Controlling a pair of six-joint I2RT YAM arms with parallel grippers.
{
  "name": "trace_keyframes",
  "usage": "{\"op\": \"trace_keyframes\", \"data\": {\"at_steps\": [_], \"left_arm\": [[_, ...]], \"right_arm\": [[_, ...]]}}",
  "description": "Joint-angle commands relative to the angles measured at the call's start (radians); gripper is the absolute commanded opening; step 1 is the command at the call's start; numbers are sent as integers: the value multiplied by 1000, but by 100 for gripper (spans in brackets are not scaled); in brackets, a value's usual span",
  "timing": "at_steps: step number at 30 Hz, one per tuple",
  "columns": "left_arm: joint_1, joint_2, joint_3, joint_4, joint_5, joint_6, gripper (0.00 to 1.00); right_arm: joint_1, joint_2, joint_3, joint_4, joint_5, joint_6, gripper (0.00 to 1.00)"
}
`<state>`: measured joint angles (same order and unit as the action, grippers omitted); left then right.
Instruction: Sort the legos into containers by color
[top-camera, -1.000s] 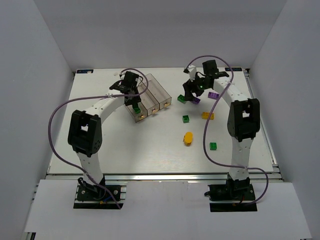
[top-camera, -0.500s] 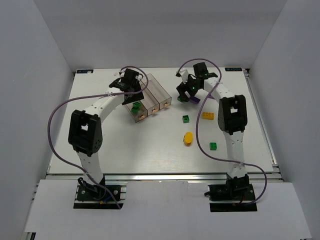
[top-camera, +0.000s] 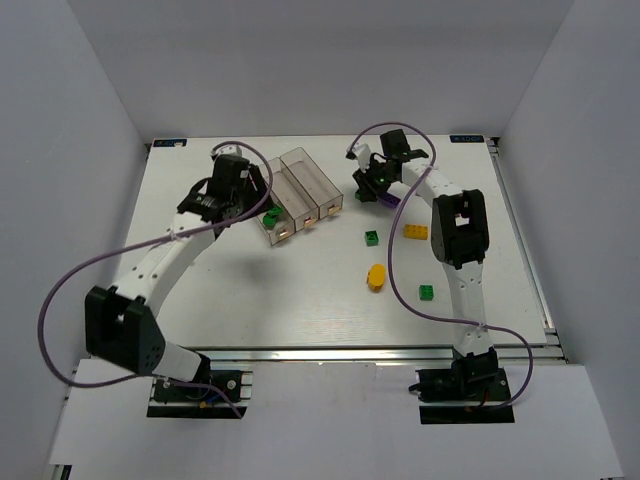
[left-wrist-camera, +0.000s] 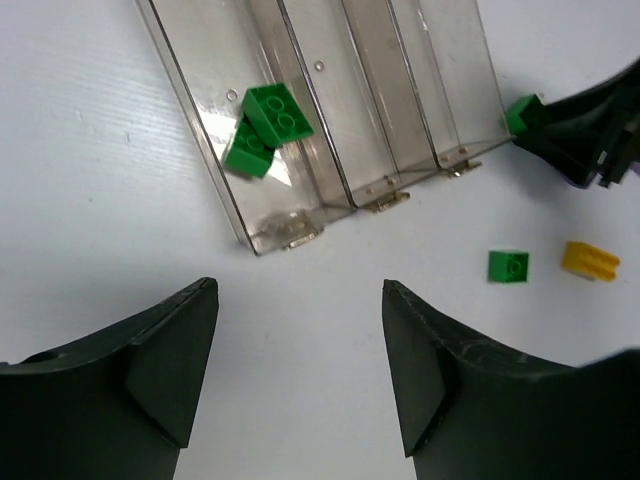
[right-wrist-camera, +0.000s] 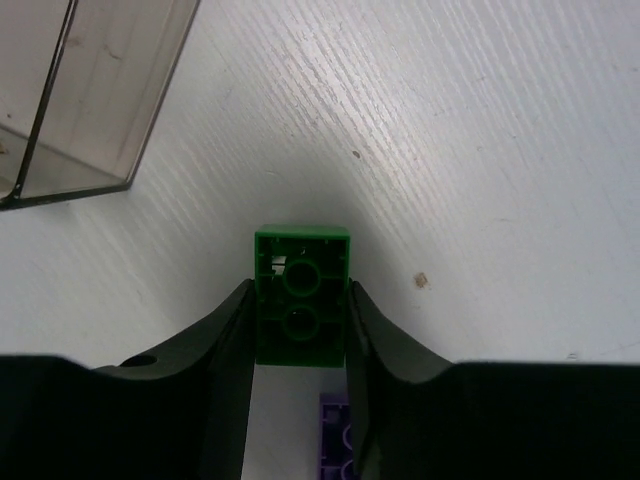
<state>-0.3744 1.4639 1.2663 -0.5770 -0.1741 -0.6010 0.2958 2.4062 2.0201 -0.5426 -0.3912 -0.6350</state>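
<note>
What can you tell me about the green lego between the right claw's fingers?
The green lego is a small rectangular plastic brick, seen from its hollow underside, which has two round tubes. The right claw pinches its two long sides between black fingers. White table lies behind it, and a corner of the bins is close by. A purple lego shows just below it in the picture; whether they touch is unclear.
</note>
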Motion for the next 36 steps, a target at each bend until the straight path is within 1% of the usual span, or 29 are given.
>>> {"op": "trace_keyframes", "data": {"at_steps": [1,3,4,5,6,9,11,13,15,18,21,24,25,27,29,32,33,36], "left_arm": [[-11,-123,-88,58,53,-43,76],[-11,-192,-162,78,77,-65,79],[-11,-215,-191,91,90,-71,79],[-11,-238,-243,103,97,-78,81],[-11,-282,-267,126,111,-95,81],[-11,-336,-352,167,136,-117,82],[-11,-372,-381,181,156,-126,82],[-20,-385,-412,190,165,-135,82],[-20,-398,-427,189,168,-148,82],[-20,-419,-450,186,160,-160,82],[-20,-447,-479,186,147,-175,82],[-20,-482,-505,169,139,-194,82],[-20,-494,-519,161,136,-200,82],[-20,-536,-538,143,127,-217,82],[-20,-582,-553,111,110,-230,82],[-20,-625,-561,62,96,-249,82],[-20,-649,-562,51,90,-250,82],[-20,-677,-573,25,88,-266,82]], "right_arm": [[-9,-16,17,44,2,6,32],[-18,-45,14,44,-14,24,28],[-20,-59,8,52,-21,32,24],[-20,-99,-23,62,-32,37,24],[-20,-123,-38,87,-37,44,21],[-7,-223,-99,130,-73,58,18],[3,-289,-119,150,-124,78,17],[26,-317,-113,147,-158,89,17],[63,-334,-86,135,-230,106,17],[129,-328,-52,118,-294,147,18],[201,-289,-26,139,-316,207,18],[255,-217,57,151,-316,280,22],[276,-182,90,164,-304,293,22],[295,-159,101,213,-282,340,23],[313,-137,83,289,-242,388,23],[338,-111,68,342,-193,412,23],[345,-107,62,372,-183,417,25],[361,-88,43,394,-167,413,29]]}}
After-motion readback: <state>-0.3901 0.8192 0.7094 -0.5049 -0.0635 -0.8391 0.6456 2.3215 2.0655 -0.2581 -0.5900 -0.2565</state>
